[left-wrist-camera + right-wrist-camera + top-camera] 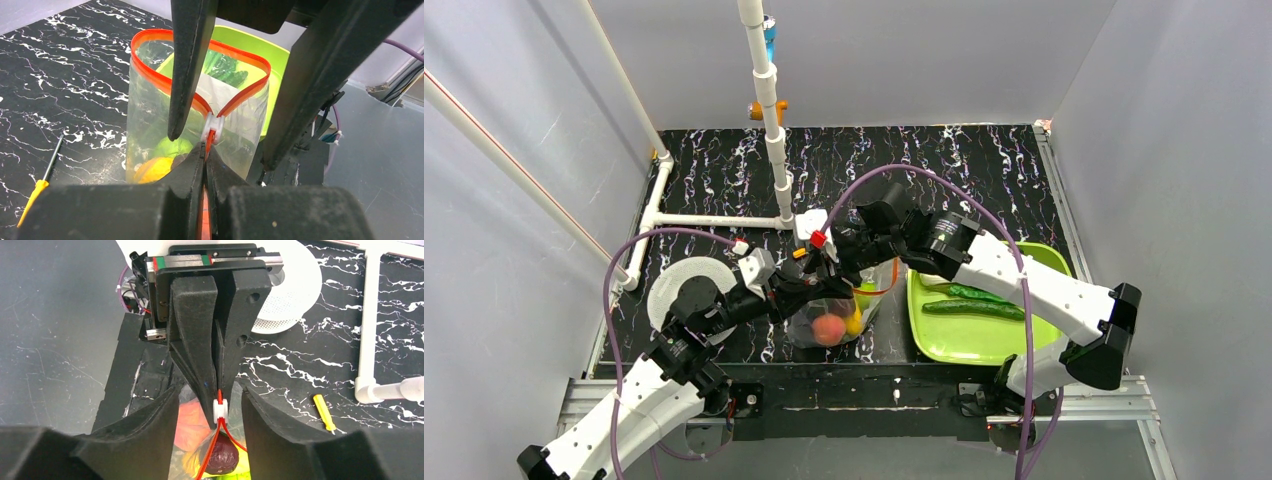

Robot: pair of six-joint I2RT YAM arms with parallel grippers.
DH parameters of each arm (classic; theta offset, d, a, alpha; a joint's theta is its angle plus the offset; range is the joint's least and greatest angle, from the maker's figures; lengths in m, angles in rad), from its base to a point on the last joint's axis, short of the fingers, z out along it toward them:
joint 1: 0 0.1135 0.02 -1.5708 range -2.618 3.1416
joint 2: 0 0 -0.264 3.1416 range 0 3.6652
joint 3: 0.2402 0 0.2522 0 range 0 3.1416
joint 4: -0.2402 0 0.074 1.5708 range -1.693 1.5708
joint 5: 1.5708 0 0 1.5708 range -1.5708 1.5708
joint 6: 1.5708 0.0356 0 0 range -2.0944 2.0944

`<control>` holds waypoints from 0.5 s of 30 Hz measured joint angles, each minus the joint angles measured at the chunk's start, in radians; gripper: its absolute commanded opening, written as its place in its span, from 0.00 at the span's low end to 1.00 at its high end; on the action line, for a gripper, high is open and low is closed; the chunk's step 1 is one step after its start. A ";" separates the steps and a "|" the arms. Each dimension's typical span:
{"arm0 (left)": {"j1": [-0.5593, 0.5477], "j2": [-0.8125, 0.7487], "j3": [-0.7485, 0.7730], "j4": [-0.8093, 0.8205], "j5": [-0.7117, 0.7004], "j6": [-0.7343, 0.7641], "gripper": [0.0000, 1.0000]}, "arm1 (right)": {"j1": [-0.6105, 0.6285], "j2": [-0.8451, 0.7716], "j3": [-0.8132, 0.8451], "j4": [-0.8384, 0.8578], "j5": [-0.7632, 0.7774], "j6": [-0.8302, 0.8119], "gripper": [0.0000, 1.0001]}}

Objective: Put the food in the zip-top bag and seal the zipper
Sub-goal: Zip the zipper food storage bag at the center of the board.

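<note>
White-shelled left arm slants from the lower left of the top view toward the centre, its left gripper [206, 148] clenched on the zipper [246, 91] just below the white slider [213, 127]. At centre the zip-top bag [810, 316] stands with its mouth agape, holding a peach [827, 328] and a yellow piece [855, 322]. From the lower right the right arm arches over to it. The right gripper [210, 400] is released, its 2 fingers straddling the slider. 2 cucumbers [972, 308] lie in the green tray [944, 345] at right.
</note>
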 measured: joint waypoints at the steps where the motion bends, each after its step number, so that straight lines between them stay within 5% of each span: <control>1: 0.000 -0.001 0.000 0.000 0.002 0.000 0.00 | 0.000 0.001 0.000 0.000 0.001 0.000 0.50; 8: 0.000 -0.015 0.000 -0.006 0.004 0.000 0.00 | 0.000 0.000 -0.015 0.015 0.006 0.007 0.44; 15: 0.000 -0.027 0.001 -0.028 0.001 0.007 0.00 | 0.000 0.000 -0.030 0.014 0.031 0.024 0.18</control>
